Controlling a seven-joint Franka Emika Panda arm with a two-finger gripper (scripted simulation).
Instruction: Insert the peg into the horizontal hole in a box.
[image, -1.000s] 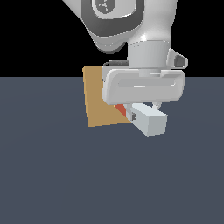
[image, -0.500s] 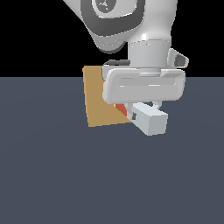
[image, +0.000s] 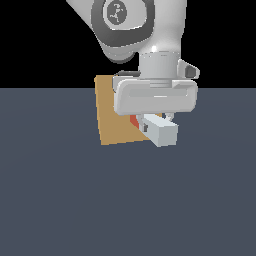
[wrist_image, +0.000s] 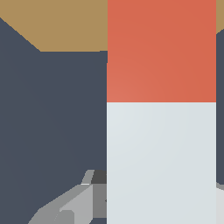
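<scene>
The peg is a pale bar with a white part (image: 162, 133) and an orange-red end (image: 134, 121), and it lies level well above the floor. My gripper (image: 156, 123) is shut on it, and the orange end points at the tan box (image: 112, 117) behind. In the wrist view the peg (wrist_image: 161, 144) runs down the right half of the picture, its orange end (wrist_image: 161, 50) reaching over the box's edge (wrist_image: 65, 24). One grey finger (wrist_image: 72, 205) shows beside the bar. The hole is hidden behind the hand and the peg.
A dark grey-blue floor (image: 60, 200) spreads around the box. The arm's white hand body (image: 155, 97) hangs over the peg and covers much of the box face.
The hand and the held peg have shifted a little toward the exterior view's left and slightly up, closer in front of the box. The box has not moved.
</scene>
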